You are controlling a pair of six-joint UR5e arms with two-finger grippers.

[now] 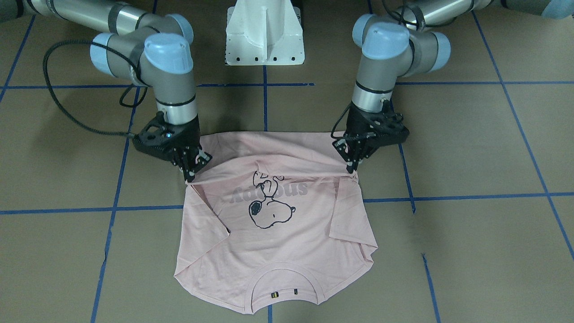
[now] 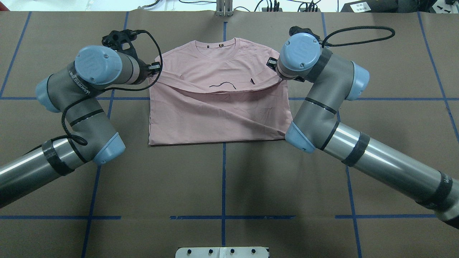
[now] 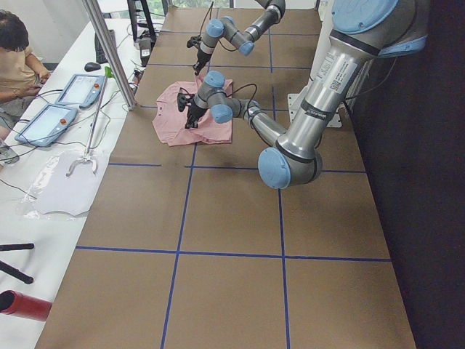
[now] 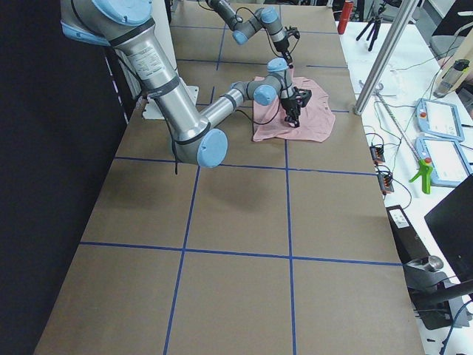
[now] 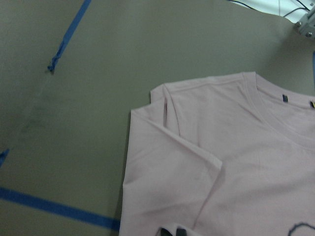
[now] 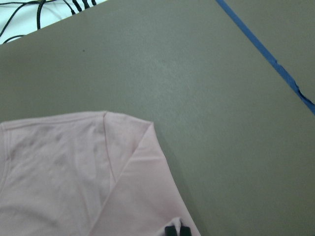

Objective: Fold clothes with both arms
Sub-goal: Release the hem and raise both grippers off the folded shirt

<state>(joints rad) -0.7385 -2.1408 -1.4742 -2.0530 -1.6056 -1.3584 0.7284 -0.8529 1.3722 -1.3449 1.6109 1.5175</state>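
T-shirt (image 1: 287, 244) pinched, left end effector (image 1: 352, 167), right end effector (image 1: 190, 174)

Open table (image 1: 471, 148) beside T-shirt (image 1: 278, 251); white pedestal (image 1: 264, 36) at robot's edge.

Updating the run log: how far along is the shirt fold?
Done: both sleeves lie folded inward on the T-shirt. In hand: left hand and right hand pinch the hem at its corners, raised partway over the print. Remaining: lay the hem down by the collar, release.
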